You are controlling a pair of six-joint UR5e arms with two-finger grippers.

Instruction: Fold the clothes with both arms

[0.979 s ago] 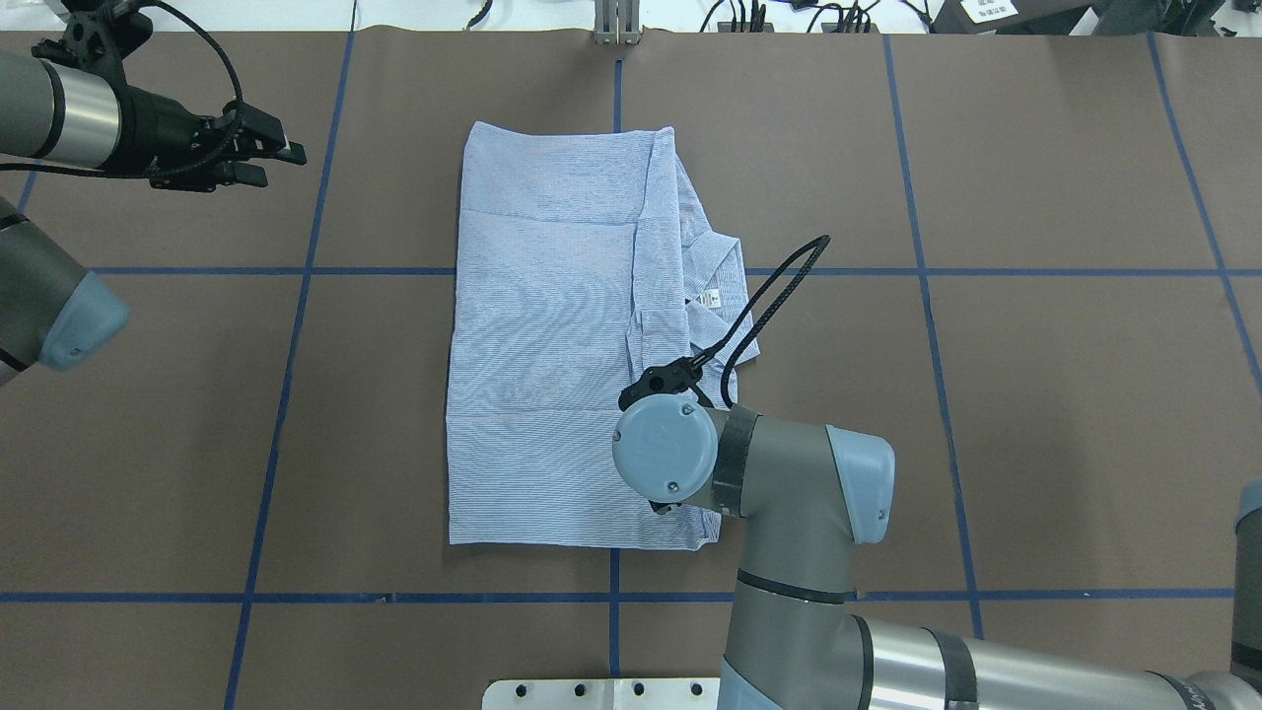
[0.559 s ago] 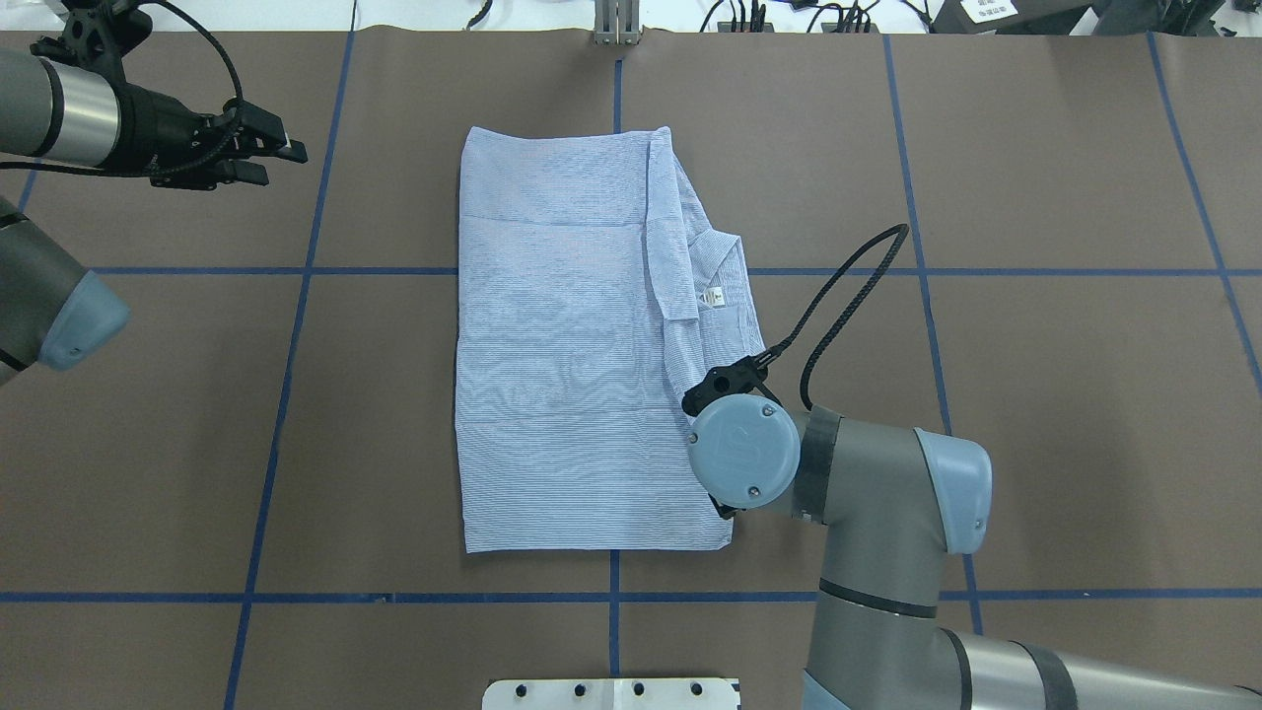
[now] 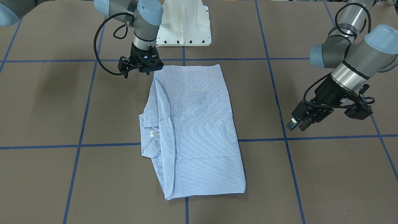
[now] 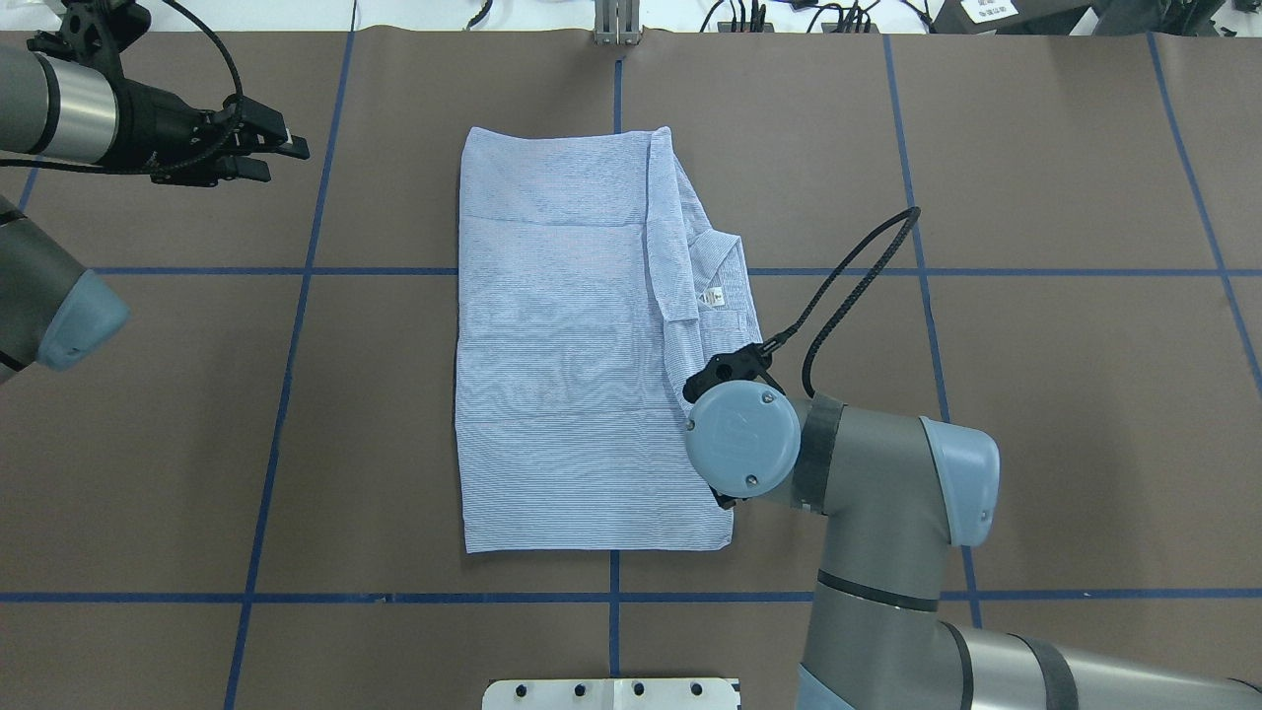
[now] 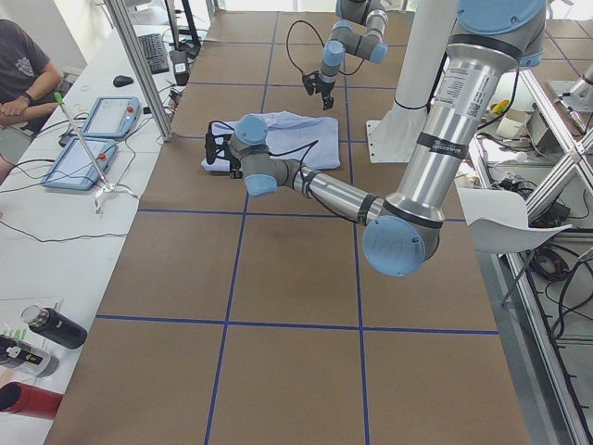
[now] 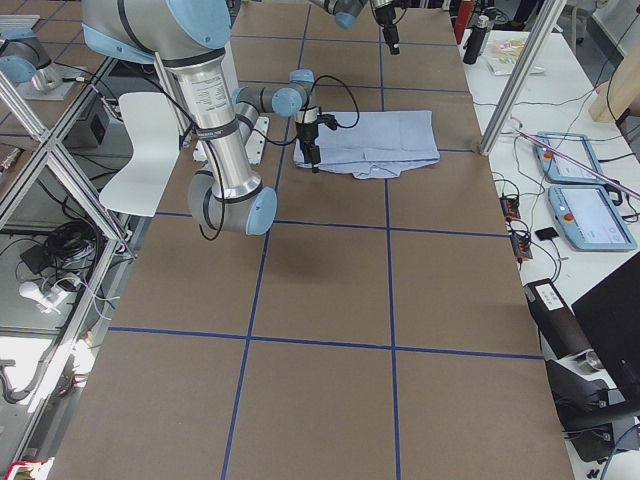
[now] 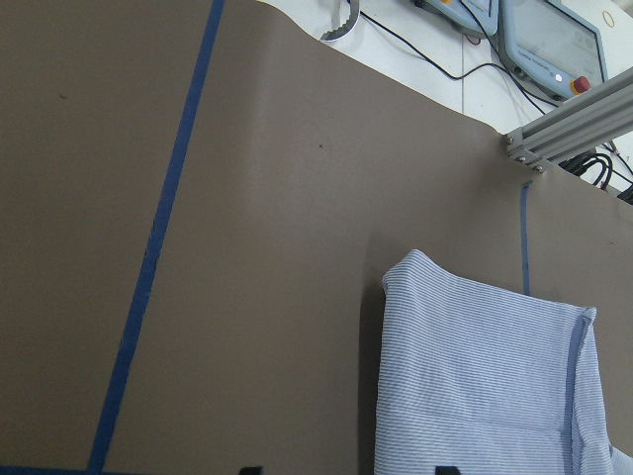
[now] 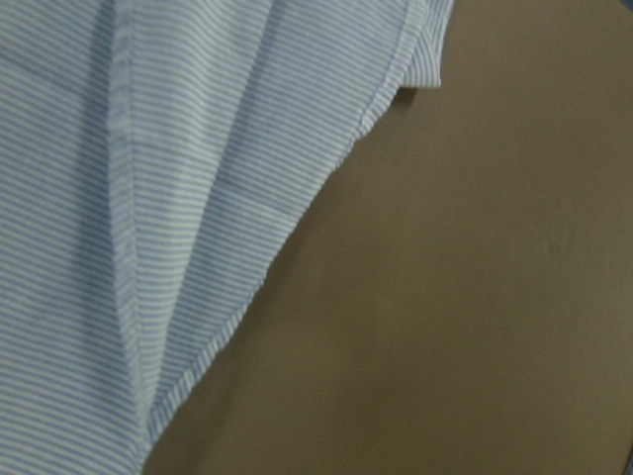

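Note:
The light blue striped shirt (image 4: 562, 345) lies folded into a long rectangle mid-table, with its collar and tag (image 4: 717, 296) on the right edge. It also shows in the front view (image 3: 192, 130). My right arm's wrist cap (image 4: 742, 437) covers the shirt's near right corner and hides the gripper from above. In the front view the right gripper (image 3: 143, 70) points down just beside that corner; it is wide open. The right wrist view shows only the shirt's edge (image 8: 148, 198) on the table. My left gripper (image 4: 281, 160) hovers open and empty, far left of the shirt.
The brown table cover carries a grid of blue tape lines (image 4: 296, 296). The white base plate (image 3: 183, 21) stands at the robot's edge. An aluminium post (image 4: 616, 25) and cables line the far edge. Operator tablets (image 5: 93, 139) and bottles (image 5: 46, 329) sit beyond it.
My right arm has moved right, from over the shirt to its near right corner, and the shirt shifted slightly right with it. The left gripper has barely moved.

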